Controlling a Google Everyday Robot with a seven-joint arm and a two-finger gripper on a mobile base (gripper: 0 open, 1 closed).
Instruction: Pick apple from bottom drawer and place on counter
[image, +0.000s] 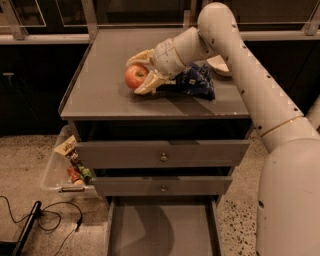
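The red apple (135, 76) with yellowish patches sits between the two cream fingers of my gripper (139, 73), over the middle of the grey counter (102, 85). The gripper is shut on the apple, with one finger (139, 58) behind it and one finger (146, 85) in front. Whether the apple touches the counter I cannot tell. The arm reaches in from the right. The bottom drawer (160, 232) is pulled open at the bottom of the view, and its grey floor is bare.
A dark blue snack bag (197, 81) lies on the counter just right of the gripper. A white bowl (220, 65) stands behind the arm. Two upper drawers with round knobs (163, 157) are shut. A clear bin of snacks (67, 167) and cables (47, 220) are on the floor at left.
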